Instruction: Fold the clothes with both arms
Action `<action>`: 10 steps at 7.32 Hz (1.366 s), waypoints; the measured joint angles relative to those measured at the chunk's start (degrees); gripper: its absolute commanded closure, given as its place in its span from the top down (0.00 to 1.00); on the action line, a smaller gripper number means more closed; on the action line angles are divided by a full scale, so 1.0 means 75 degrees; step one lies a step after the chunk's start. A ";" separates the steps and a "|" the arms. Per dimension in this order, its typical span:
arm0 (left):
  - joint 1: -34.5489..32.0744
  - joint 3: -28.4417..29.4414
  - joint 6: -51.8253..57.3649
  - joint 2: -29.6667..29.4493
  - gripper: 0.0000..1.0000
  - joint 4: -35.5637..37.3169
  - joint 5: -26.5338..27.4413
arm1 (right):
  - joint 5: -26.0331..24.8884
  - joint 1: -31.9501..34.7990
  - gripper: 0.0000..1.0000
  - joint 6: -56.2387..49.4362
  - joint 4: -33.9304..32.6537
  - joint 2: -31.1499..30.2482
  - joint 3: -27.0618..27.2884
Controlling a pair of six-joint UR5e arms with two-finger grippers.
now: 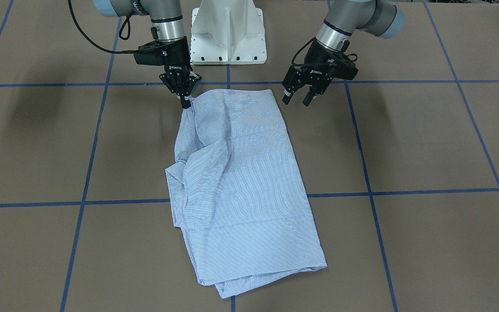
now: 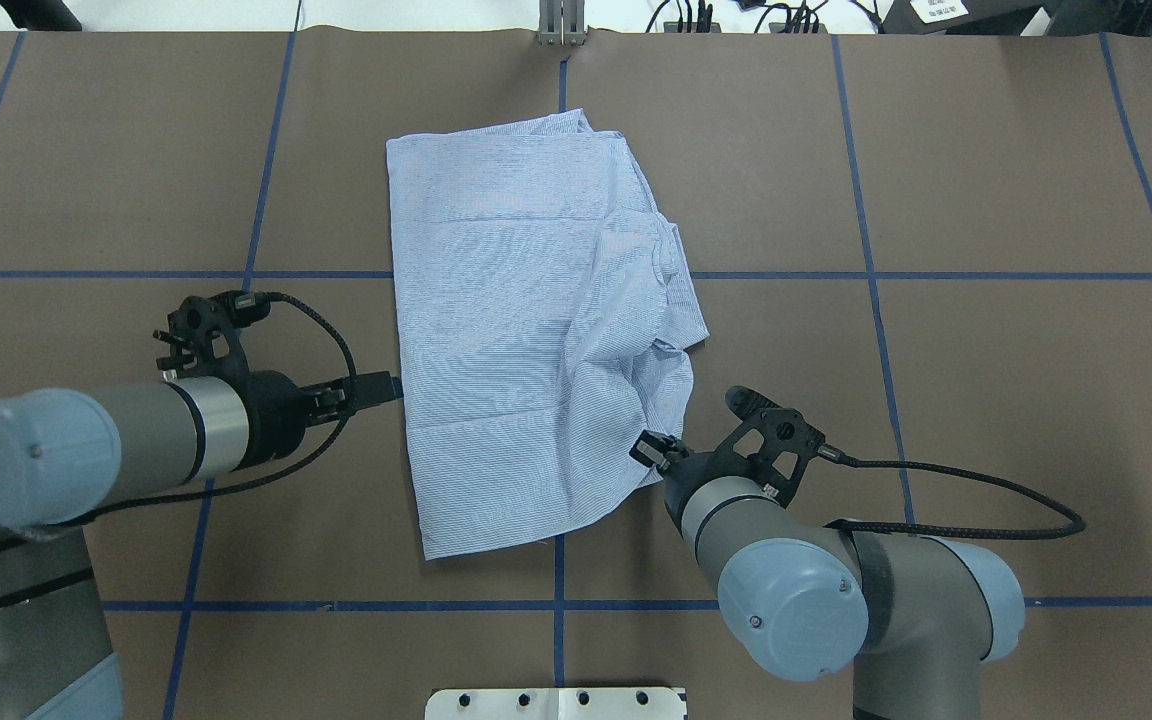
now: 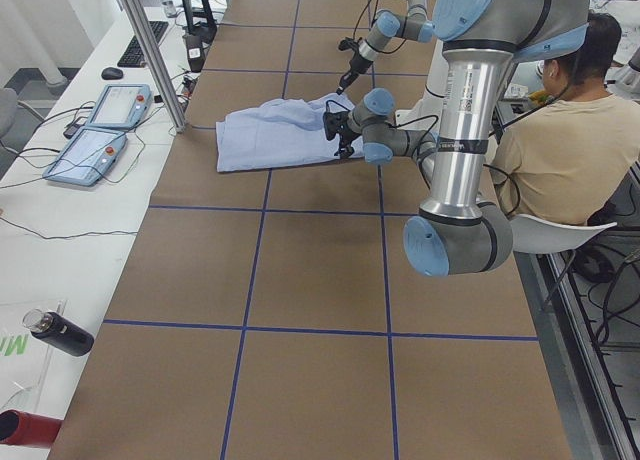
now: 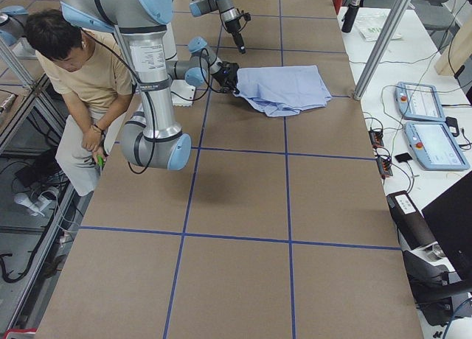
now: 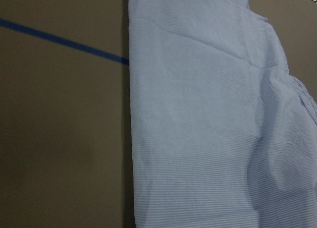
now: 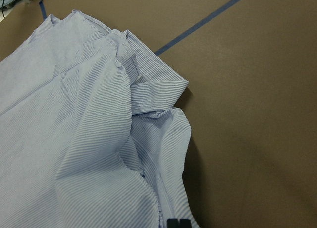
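Currently the striped shirt [image 1: 241, 182] is lying on the brown worktop [image 1: 427, 143] directly in front of the white pedestal base [image 1: 228, 34]. It is gathered into a long, roughly rectangular bundle that is stretching away from the base. Its near short edge is sitting close to the base, and its far end is reaching past the blue tape line [image 1: 405, 191] that is crossing the worktop further out.

Seen from the base, the bundle's left long edge is running straight and flat. In the left wrist view that edge is showing as a clean fold with bare worktop beside it. The right long edge is looking rumpled, with loose layers bunching and overlapping about halfway out from the base, as the right wrist view is showing.

The right hand [image 1: 185, 103] is pointing down just in front of the base, a little to the base's right. Its fingers are clenched together on the shirt's base-side right corner, and the cloth is drawing up to the fingertips [image 6: 178, 223].

The left hand [image 1: 297, 99] is hanging in front of the base on its left side, tilted toward the shirt's other base-side corner. It is released, with fingers spread and nothing between them, and it is sitting just beside the cloth without touching it.
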 measured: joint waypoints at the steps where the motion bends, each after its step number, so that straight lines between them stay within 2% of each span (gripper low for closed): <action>1: 0.0354 0.0018 -0.0559 0.0003 0.54 0.0001 0.0308 | 0.0000 0.0038 0.00 0.0000 0.0000 0.0003 0.0027; 5: 0.1348 0.0200 -0.1224 -0.0157 0.58 0.0002 0.0518 | 0.0000 0.0061 0.00 0.0008 0.0000 0.0001 0.0041; 10: 0.1558 0.0730 -0.1237 -0.0573 0.57 0.0002 0.0562 | 0.0000 0.0069 0.00 0.0019 0.0000 -0.0047 0.0059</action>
